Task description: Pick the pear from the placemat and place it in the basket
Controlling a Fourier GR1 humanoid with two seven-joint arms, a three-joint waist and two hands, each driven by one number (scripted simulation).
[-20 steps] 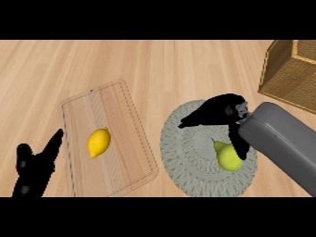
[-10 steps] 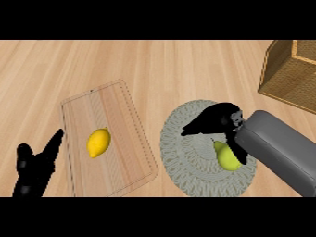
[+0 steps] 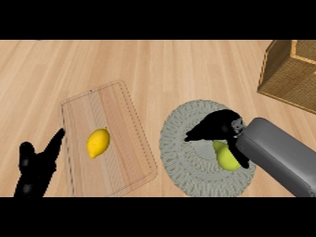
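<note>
The right hand (image 3: 218, 127) hangs over the middle of the placemat (image 3: 180, 159), its dark fingers (image 3: 198, 134) spread, one pointing toward the mat's left edge and another reaching down by the pear's right side. They are apart, though the hand reads as 1 dark shape. Nothing shows that it has closed on anything.

Just in front of it, between the spread fingers, lies the pear (image 3: 226, 157), yellow-green, on the right half of the placemat and partly hidden by the fingers. The hand's fingers seem to sit on either side of the fruit; whether they touch it cannot be told.

The step in hand looks like the approach to the grasp: the pear is not yet lifted. The next move calls for bringing the fingers onto the pear and closing round it, then carrying it up and toward the basket (image 3: 300, 74), which stands well apart at the counter's (image 3: 153, 65) far right corner.

Left of the placemat lies a cutting board (image 3: 112, 106) with a lemon (image 3: 97, 142) near its middle, no part of the task. The left hand (image 3: 35, 169) rests near the counter's near left edge, fingers up and apart.
</note>
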